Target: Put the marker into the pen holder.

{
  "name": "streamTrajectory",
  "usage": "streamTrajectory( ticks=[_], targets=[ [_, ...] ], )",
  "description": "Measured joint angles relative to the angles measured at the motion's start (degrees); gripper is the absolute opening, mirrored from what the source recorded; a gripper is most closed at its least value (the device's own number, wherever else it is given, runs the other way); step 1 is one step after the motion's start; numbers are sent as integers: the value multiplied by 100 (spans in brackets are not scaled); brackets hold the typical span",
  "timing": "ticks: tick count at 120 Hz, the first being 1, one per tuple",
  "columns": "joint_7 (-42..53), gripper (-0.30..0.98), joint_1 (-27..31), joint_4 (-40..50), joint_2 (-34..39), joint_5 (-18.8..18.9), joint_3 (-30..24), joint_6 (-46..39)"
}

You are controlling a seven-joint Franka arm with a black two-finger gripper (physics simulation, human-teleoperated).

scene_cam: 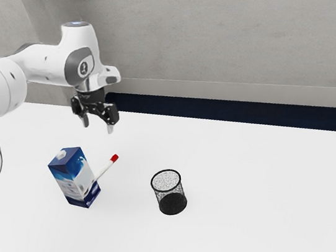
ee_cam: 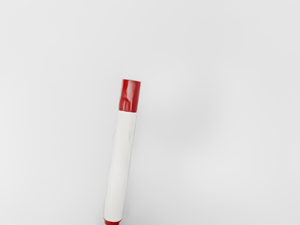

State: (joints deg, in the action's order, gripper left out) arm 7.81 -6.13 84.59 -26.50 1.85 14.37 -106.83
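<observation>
Black at the mounting and pale at the tips, fingers (scene_cam: 110, 128) hanging above the bench (scene_cam: 247, 196), pointing down. Released: one tip well clear of the other, with open air between. Directly above the fingers, the white and grey arm (scene_cam: 81, 50), coming in from the exterior view's left.

Below the fingers, down on the bench, the marker (ee_cam: 121, 164): white barrel, red cap, more red at the opposite end. Lying outside the pen holder and apart from the fingers. In the exterior view, capped end out in the open, nearer to the pen holder's side; other end reaching to the carton, partly lost to sight there. Impossible to tell whether touching it.

Also below the fingers, a little toward the exterior view's left, the carton (scene_cam: 75, 181): blue and white, standing upright on the bench, with a white cap on top. Close beside the marker.

Farther from the fingers, lower and toward the exterior view's right, the pen holder (scene_cam: 172, 203): black mesh, round, upright, mouth facing up. Well apart from the carton, with bare white bench between.

Past the fingers, behind the bench, a dark blue band (scene_cam: 235, 111) running off toward the exterior view's right. Above that, a pale skirting strip (scene_cam: 232, 91), then the mottled grey wall (scene_cam: 222, 24), farthest of all.
</observation>
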Motion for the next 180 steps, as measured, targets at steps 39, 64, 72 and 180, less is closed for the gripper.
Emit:
streamTrajectory(
  ticks=[39,64,72,180],
  targets=[
    [302,68,129,425,-742,-369,-61,-635],
    [639,65,139,1347,-468,-568,24,-1375],
    [786,64,147,1325,-469,-607,23,-1568],
    [2413,21,914,553,-1173,-909,-550,-2046]
  ],
)
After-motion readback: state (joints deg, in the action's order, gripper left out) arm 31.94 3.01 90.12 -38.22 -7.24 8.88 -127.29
